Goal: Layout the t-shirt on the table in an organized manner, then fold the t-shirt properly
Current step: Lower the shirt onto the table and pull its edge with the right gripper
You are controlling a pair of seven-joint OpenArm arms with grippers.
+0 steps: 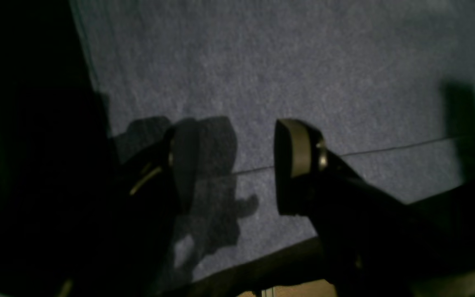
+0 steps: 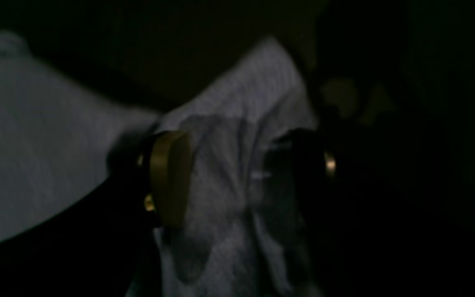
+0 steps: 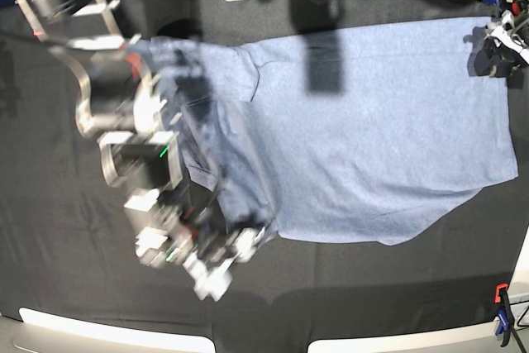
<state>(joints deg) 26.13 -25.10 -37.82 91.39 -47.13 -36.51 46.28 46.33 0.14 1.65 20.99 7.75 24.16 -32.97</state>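
Cotton t-shirt (image 3: 372, 146) lies spread across the black counter (image 3: 66, 270), its long axis running side to side in the base view (one sleeve end bunched near the right arm). The right hand (image 2: 221, 177) hangs spread, straddling that rumpled fold, so it looks nearer the work. The left hand (image 1: 225, 169) hovers spread above flat fabric at the far hem corner.

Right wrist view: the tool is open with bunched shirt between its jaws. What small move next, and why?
Probably close the right tool on the t-shirt's bunched sleeve fabric. The fold sits between its open jaws, and in the base view that side is still crumpled on the table while the rest lies flat, so it needs pulling outward.
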